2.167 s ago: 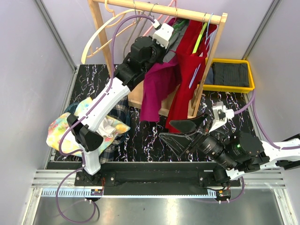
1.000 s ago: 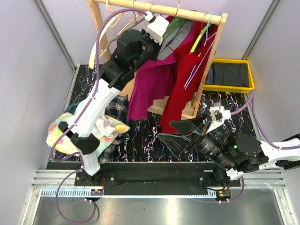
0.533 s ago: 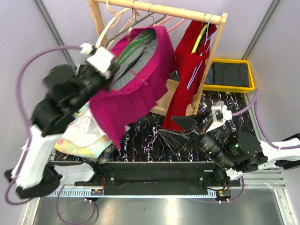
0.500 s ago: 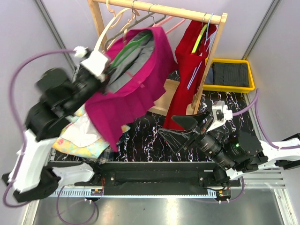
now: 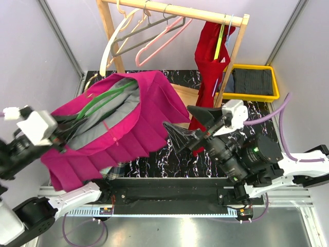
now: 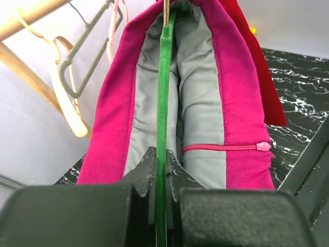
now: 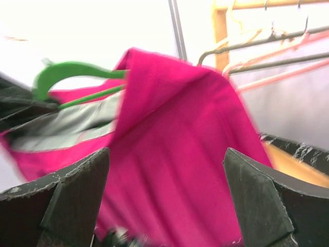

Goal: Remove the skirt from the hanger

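Magenta pleated skirt [image 5: 134,131] hangs on a green hanger [image 6: 163,98], off the rack [image 5: 175,10], above the left side of the table [image 5: 154,160]. On the left gripper [image 6: 160,170] the jaws pinch the hanger tight; on the right gripper [image 7: 165,180] they stand wide and empty, facing the skirt. It looks light, soft and floppy; the lined waistband [image 6: 241,103] by the zip [image 6: 226,147] seems the firmest hold.

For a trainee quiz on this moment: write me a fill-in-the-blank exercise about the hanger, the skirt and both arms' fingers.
The left fingers are shut on a ____ hanger.
The pink skirt on it has a ____ lining.
The right fingers stand wide ____, holding nothing.
The garment hanging on the wooden rack is ____.
Missing words: green; grey; open; red.
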You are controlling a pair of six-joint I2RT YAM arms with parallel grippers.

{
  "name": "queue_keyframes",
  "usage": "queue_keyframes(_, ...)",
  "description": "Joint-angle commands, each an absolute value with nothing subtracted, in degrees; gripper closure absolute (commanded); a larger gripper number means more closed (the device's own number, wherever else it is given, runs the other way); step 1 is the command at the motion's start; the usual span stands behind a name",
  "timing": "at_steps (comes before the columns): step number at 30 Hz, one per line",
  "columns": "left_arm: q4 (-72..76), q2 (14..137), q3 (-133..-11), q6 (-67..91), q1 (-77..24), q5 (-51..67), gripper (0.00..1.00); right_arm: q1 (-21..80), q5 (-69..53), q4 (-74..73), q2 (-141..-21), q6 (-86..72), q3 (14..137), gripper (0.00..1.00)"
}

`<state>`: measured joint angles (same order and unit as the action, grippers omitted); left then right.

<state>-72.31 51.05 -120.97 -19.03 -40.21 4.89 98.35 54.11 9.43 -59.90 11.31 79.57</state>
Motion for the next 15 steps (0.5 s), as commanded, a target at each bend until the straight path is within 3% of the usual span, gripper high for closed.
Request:
queue_keyframes(1, -67.06, 50.01, -123.84, -18.46, -39.29, 7.73, 1.0, 95.8, 50.28, 13.18, -64.32, 18.36, 85.94, 0.0)
queue_keyframes(7, -67.77, 48.43, -121.21, -16.96, -38.5, 13.09, 1.0, 95.63, 43.17, 5.99, -78.03, 24.7, 106.3, 0.0)
queue_keyframes(15, -61.88, 46.67, -115.49, -16.87, -38.41, 11.78, 1.0, 93.96, 28.85, 3.78, -84.02, 5.38, 108.9, 0.0)
